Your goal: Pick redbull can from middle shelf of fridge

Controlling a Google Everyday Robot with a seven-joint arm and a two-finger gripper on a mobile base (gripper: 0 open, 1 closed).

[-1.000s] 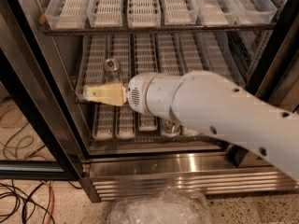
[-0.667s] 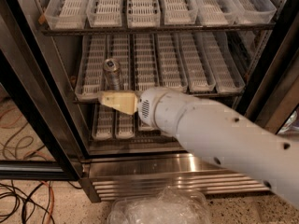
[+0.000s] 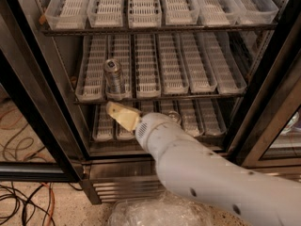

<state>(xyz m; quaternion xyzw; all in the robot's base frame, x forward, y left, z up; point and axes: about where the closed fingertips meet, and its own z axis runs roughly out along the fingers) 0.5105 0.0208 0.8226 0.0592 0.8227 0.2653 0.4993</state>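
White arm (image 3: 225, 182) reaching from the near right toward the far left, rounded wrist (image 3: 153, 132) at mid-scene, pale yellow gripper (image 3: 120, 115) at its tip, tilted up and left, just left of centre

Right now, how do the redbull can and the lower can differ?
The redbull can stands in full view on the middle shelf; the lower can is mostly hidden behind the arm, one rack down and further right. Both show silver tops. The gripper hovers just below the redbull can.
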